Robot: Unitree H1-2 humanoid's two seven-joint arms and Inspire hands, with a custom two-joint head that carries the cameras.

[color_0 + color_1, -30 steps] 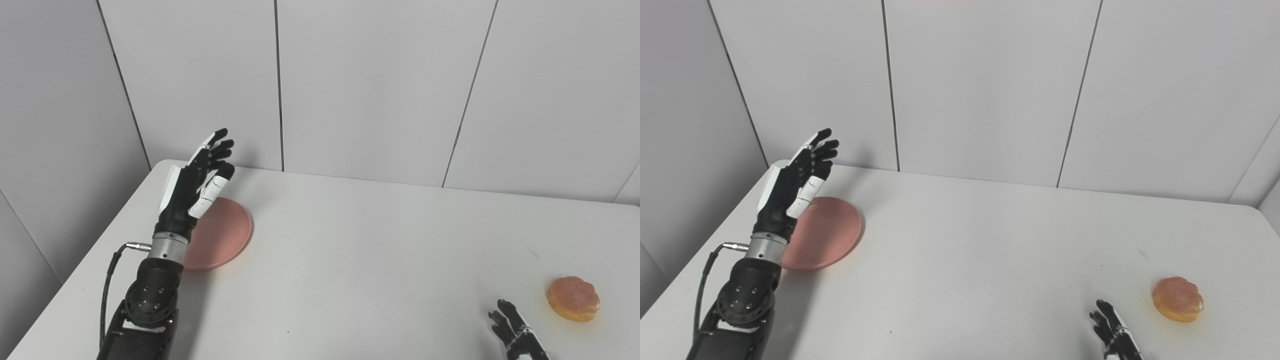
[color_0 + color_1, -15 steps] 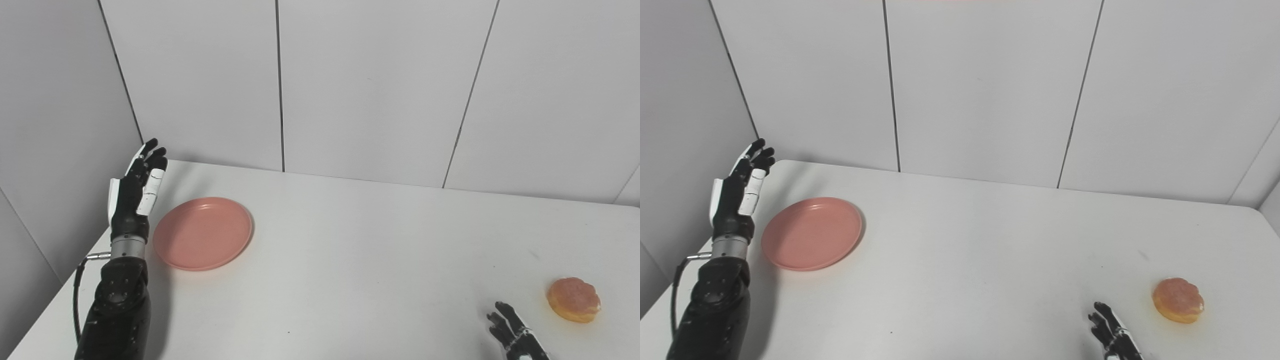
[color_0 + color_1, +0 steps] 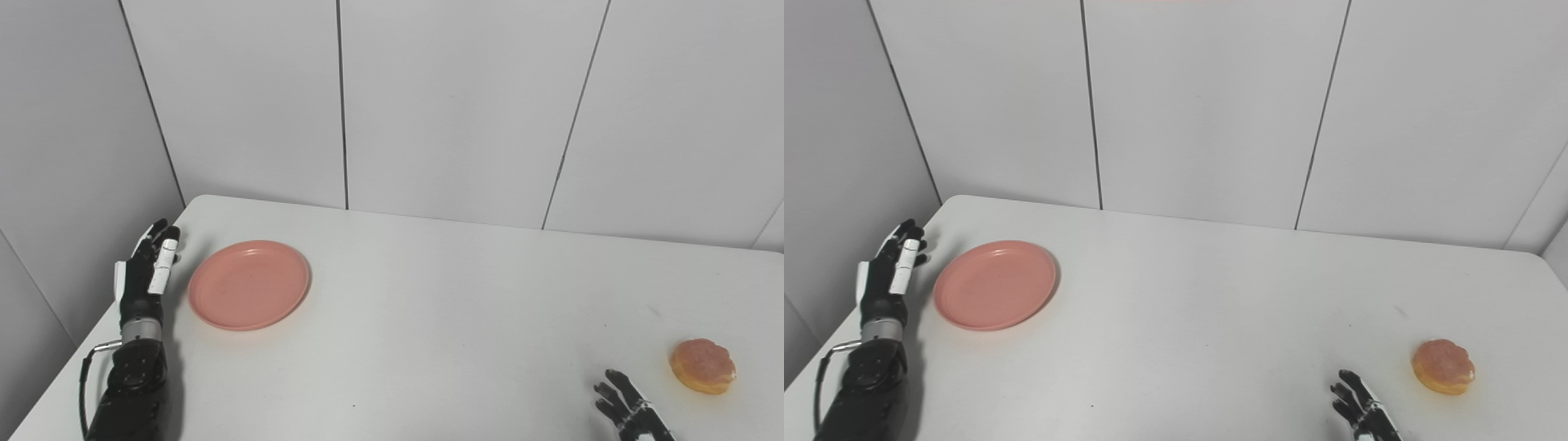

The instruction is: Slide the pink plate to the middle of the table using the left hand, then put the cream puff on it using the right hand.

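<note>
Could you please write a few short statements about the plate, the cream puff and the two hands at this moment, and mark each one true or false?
1. The pink plate is empty. True.
2. The left hand grips the plate's rim. False: it is open beside the plate's left edge, apart from it.
3. The cream puff lies on the table near its right side. True.
4. The right hand holds the cream puff. False: it is open, low in the picture, left of the puff.
5. The plate sits at the table's middle. False: it lies toward the left.
</note>
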